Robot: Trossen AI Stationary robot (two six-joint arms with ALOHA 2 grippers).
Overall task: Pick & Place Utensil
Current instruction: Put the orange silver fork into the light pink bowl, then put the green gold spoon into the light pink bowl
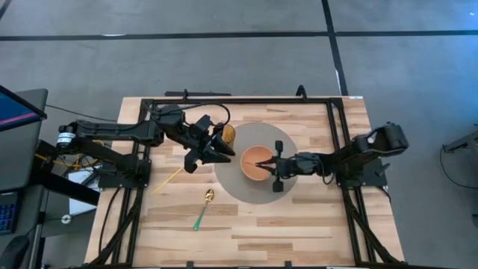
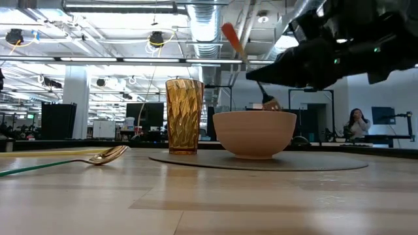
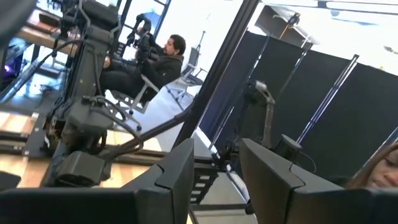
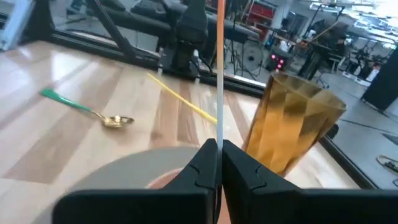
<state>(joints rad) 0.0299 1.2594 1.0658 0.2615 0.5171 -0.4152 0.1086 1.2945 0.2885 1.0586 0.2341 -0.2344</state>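
An orange-handled utensil [image 2: 232,37] with a gold head [image 2: 271,103] stands tilted over the tan bowl [image 2: 253,134], held by my right gripper [image 1: 272,162]. The bowl sits on a round grey mat [image 1: 231,183], with an amber faceted cup [image 1: 227,134] beside it. A gold spoon with a green handle [image 1: 203,209] lies flat on the wood near the table's near-left part. My left gripper [image 1: 222,152] is open and hovers next to the cup, at the bowl's left side, touching nothing. My right gripper is shut on the utensil's thin pale shaft below the orange handle, pinched between the two fingers [image 4: 239,165], which lie across it. They come in about level from the table's right. The utensil is lifted and tilted, handle end up and gold head down at the bowl's rim.
A thin yellow stick [image 1: 168,179] lies on the wood to the left of the mat. A black frame [image 1: 239,99] borders the table. There is open wood along the near side. A person sits in the room behind [image 2: 357,121].
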